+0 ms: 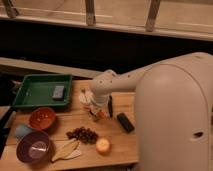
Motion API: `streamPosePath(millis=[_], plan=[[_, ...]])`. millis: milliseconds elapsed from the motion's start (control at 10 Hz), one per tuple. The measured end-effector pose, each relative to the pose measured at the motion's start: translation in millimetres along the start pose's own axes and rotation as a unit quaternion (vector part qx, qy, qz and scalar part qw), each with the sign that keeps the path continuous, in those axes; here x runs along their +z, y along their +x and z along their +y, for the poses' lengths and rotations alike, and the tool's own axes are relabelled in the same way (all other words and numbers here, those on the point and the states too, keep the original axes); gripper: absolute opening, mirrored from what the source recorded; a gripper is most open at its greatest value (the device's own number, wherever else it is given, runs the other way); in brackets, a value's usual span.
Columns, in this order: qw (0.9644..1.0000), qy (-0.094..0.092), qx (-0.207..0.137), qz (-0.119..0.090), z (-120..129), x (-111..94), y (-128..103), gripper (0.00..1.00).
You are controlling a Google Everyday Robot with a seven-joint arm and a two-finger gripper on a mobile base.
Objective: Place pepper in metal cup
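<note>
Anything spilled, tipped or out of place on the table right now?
Nothing stands out. The gripper is low over the table beside the green tray; the orange bowl and purple bowl sit upright.
</note>
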Motion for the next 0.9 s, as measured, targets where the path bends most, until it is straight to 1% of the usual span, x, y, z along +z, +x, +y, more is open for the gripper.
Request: streamPosePath(millis=[400, 900], plan=[[0.9999, 0.0, -0.011, 0.004, 1.0, 2.8, -9.0, 0.52], [0.9998, 0.008, -0.016, 0.001, -1.0, -5.4, -13.1, 0.52]])
